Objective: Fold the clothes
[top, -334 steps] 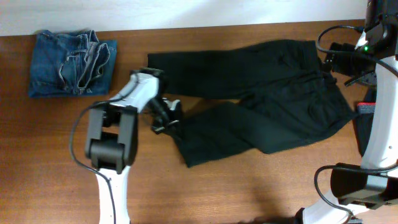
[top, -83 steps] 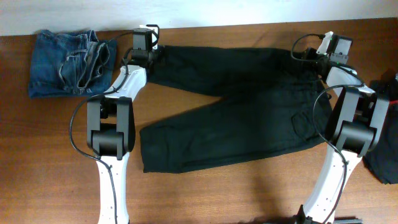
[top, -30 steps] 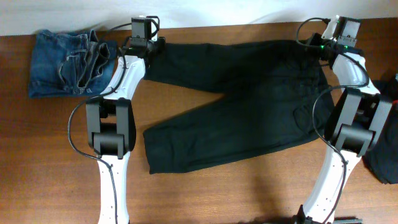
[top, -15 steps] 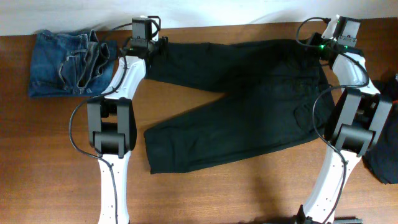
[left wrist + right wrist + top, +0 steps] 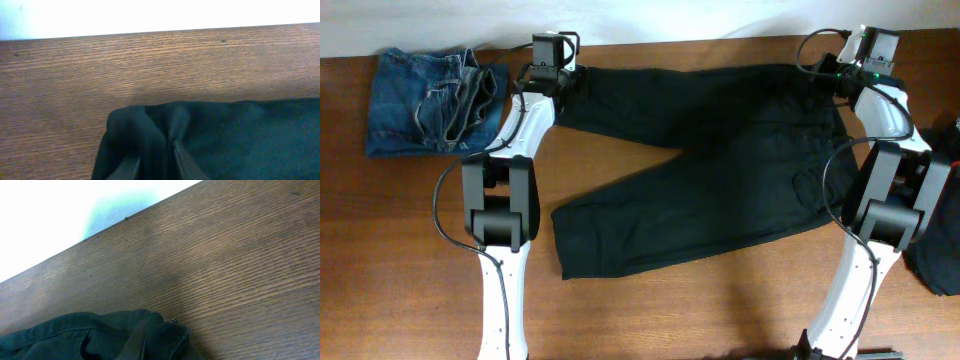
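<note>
Table [image 5: 670,310]: black trousers [image 5: 720,170] (right jaws tighter).

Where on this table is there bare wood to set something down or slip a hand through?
Free: the front-left wood below the blue jeans, left of the left arm; the front strip below the black trousers, between both arm bases; the wedge between the trouser legs. Crowded: the back edge and the right side, by the right arm and dark garment.
</note>
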Action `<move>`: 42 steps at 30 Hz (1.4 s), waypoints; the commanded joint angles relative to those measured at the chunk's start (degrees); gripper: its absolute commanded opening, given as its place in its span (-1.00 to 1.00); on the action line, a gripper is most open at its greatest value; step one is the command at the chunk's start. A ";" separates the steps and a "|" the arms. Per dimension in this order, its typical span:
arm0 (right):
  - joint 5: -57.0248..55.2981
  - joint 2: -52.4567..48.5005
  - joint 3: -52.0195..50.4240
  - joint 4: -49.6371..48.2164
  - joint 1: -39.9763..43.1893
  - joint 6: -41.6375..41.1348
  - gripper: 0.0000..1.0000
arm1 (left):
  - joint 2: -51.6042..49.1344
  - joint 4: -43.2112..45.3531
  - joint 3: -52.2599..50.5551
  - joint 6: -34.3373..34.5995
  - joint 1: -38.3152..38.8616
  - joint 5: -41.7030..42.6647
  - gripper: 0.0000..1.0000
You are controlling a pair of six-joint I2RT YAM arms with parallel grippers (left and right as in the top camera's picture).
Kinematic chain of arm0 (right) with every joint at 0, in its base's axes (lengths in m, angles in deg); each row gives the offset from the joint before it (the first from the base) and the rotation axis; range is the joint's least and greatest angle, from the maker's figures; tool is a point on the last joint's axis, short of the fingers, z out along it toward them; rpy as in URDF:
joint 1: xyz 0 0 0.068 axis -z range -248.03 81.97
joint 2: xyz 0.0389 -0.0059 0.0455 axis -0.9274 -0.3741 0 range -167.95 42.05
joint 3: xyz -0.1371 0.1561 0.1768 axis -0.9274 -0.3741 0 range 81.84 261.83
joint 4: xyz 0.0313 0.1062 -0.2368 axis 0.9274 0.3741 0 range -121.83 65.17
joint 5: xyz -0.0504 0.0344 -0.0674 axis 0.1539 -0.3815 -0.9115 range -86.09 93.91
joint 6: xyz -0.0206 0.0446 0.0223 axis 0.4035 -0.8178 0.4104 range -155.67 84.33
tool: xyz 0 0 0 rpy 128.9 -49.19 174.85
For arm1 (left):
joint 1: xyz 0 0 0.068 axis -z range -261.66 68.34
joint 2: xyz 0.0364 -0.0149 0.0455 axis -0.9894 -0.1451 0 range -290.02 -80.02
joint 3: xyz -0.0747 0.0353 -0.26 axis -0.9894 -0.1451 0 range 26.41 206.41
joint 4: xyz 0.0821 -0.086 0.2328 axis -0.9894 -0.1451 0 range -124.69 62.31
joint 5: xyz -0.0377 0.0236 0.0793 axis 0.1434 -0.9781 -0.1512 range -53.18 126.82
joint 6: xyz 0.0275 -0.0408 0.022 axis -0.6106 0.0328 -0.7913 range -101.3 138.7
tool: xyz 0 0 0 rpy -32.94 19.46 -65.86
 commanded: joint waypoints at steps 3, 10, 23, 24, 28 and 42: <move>0.11 1.99 1.84 0.63 0.17 0.15 -0.93 | -0.46 -1.14 2.36 -0.26 -0.11 1.01 -0.82; 0.09 4.20 1.84 3.50 0.48 0.61 -0.92 | 0.31 -9.86 6.99 -0.28 -0.11 1.03 -0.98; -0.28 11.32 1.84 17.35 0.92 0.59 -0.92 | 0.87 -33.70 18.73 -0.28 -0.09 1.07 -0.99; -0.28 11.39 1.84 18.38 0.92 0.59 -0.92 | 0.94 -35.30 19.45 -0.28 -0.09 1.05 -0.99; -0.28 11.89 1.84 23.06 0.92 0.61 -0.92 | 1.16 -41.79 23.34 -0.28 -0.09 1.07 -0.99; -0.35 14.12 1.84 24.70 0.92 0.61 -0.92 | 1.31 -44.50 26.97 -0.96 -0.11 0.79 -0.95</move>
